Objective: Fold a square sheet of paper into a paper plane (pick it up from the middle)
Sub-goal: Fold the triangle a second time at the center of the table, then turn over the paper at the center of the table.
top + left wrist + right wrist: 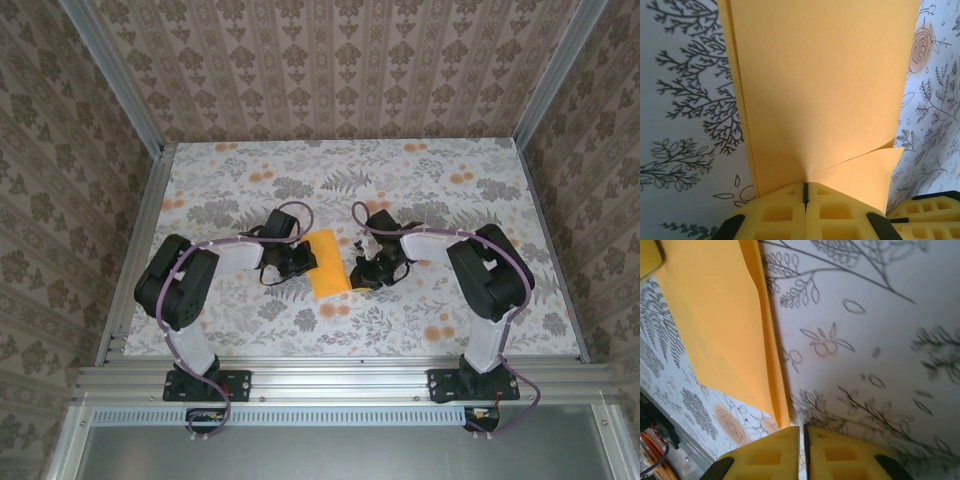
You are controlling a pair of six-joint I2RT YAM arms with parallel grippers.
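On the floral table (450,200), left end effector (805,186) pinches smooth folded orange paper (820,90), right end effector (801,429) nearly closed.

The table (450,300), covered in a grey-and-orange floral print, carries one folded orange paper (327,263) lying near its middle

Orange paper (820,90) overruns the left wrist view's top; its near part hides under the left gripper (805,186).
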